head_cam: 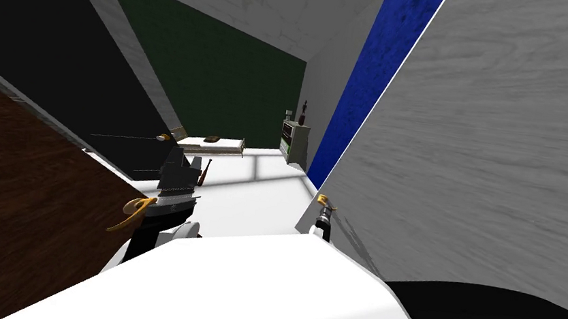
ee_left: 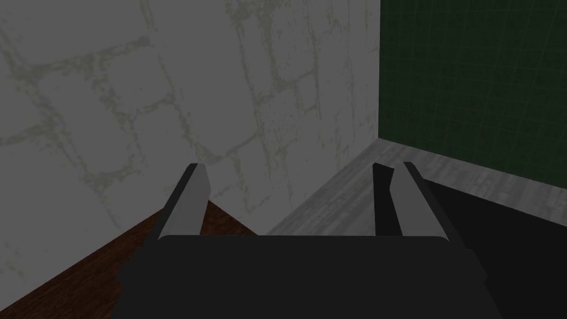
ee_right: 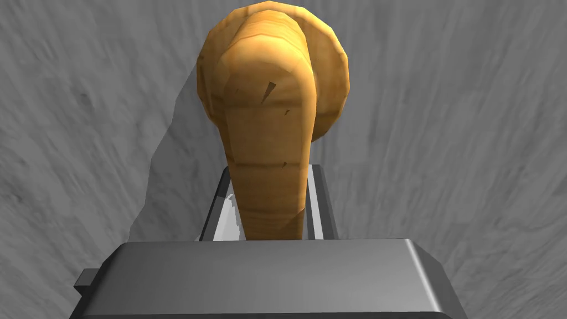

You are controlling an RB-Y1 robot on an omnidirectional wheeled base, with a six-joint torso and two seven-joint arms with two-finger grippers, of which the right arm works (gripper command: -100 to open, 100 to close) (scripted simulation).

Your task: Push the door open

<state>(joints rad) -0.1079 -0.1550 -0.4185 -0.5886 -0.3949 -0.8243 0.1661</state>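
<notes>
Door (head_cam: 482, 159): grey wood-grain panel, close on my right. Its free edge runs upward from just beside the handle (ee_right: 271, 127). The handle is golden, a curved bar on a round base, fixed to the door face near that edge.

Right pincer (ee_right: 271, 168): nearly closed, both blades pressed against the sides of the handle. Grip looks centred.

Left pincer (ee_left: 302, 166): blades wide apart, nothing between them. It hangs well apart from the handle, off to its left. Idle.

Step, as I judge it: handle gripped, push not finished. The panel seems to stand at an angle, with white floor (head_cam: 252, 184) showing past its edge by the handle.

Next move: drive the handle forward into the door, keeping the blades square so they do not slide off the handle's end.

Writing, brands, labels: none legible on door, handle or either pincer.
</notes>
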